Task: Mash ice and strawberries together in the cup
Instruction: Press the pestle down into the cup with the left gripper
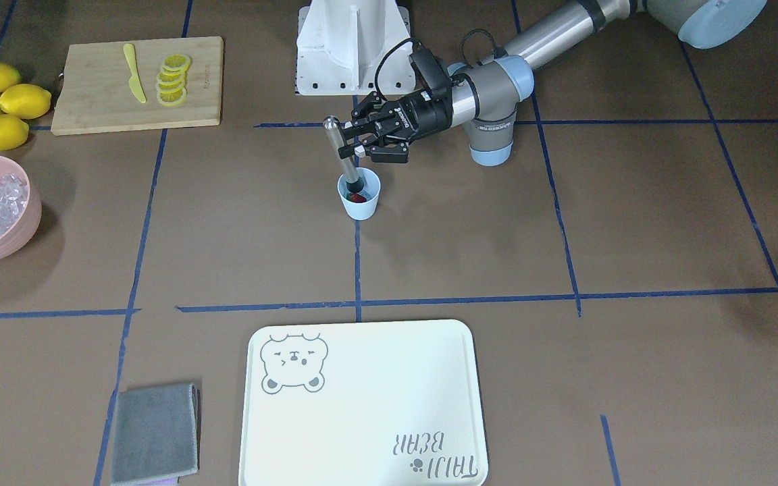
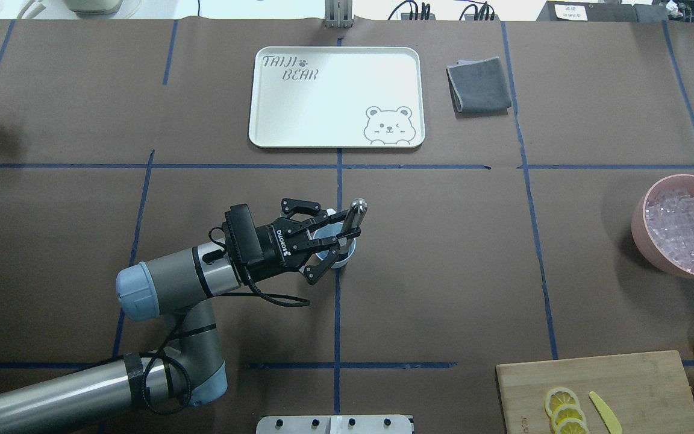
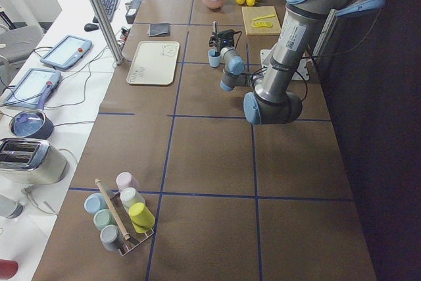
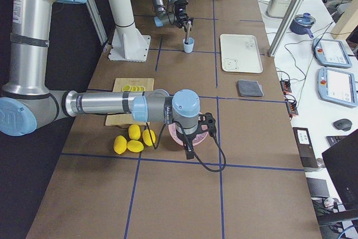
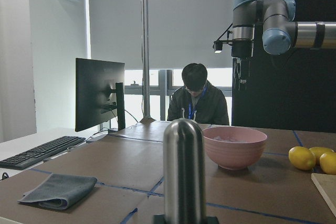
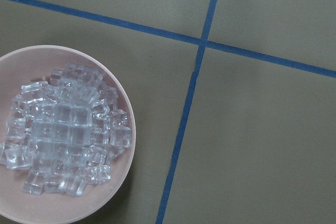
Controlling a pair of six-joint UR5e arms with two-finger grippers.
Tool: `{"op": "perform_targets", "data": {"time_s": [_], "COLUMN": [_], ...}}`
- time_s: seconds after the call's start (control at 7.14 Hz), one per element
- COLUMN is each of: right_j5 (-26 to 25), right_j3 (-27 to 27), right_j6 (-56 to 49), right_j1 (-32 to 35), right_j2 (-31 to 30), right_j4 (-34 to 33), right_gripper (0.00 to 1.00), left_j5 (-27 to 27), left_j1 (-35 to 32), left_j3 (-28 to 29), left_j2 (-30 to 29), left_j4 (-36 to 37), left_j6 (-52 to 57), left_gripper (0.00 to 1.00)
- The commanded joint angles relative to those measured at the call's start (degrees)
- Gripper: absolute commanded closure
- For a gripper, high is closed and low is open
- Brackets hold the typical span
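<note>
Blue tape is gridding the brown counter [image 1: 497, 236]. The left tool [image 1: 355, 142] is clamping a metal muddler [image 1: 338, 145], whose lower end is sitting inside the pale blue cup [image 1: 362, 206] at mid-counter, beside the red strawberry [image 1: 358, 198]. The right tool [image 4: 190, 152] is hanging over the pink bowl [image 6: 131, 124] of ice [image 6: 63, 129]; its jaws are apart.

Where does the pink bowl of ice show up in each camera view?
Front-facing: pink bowl at the left edge, cut off.
Overhead: right edge, mid-height.
Exterior left: top centre, far end.
Exterior right: centre, mostly hidden behind the right arm.
Left wrist: right of centre, beyond the metal muddler.
Right wrist: lower left.
Landmark: the lemons beside it, in every view but right wrist.
</note>
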Motion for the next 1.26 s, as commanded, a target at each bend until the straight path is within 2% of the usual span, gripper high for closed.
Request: {"op": "perform_targets", "data": {"time_s": [0.0,0.14,0.28,0.56,0.7,0.98,1.12], "right_j5": [0.0,0.0,0.0,-0.1,-0.1,-0.1,-0.1], "right_j3": [0.1,0.1,0.1,0.0,0.0,0.0,0.0], "right_j6": [0.0,0.0,0.1,0.5,0.6,0.6,0.6], "right_j1": [0.0,0.0,0.0,-0.1,-0.1,-0.1,-0.1], "right_j2": [0.0,0.0,0.1,0.2,0.2,0.1,0.1], "right_j4": [0.0,0.0,0.0,0.0,0.0,0.0,0.0], "right_gripper": [0.01,0.01,0.01,0.01,0.01,0.01,0.01], "left_j5": [-0.3,-0.9,-0.9,-0.8,-0.8,-0.7,-0.6], "left_j1": [-3.4,-5.5,-6.3,-6.7,-6.7,-6.9,-7.2], "left_j3": [-1.3,-5.4,-10.1,-19.9,-25.4,-33.5,-36.3], "left_j2": [-0.2,0.3,0.4,1.9,3.2,3.5,3.5], "left_j4": [0.4,3.4,9.5,25.3,35.9,59.4,68.9], "left_j6": [-0.8,-1.0,-1.1,-2.4,-2.4,-2.3,-2.3], "left_gripper": [0.95,0.95,0.95,0.98,0.98,0.99,0.99]}}
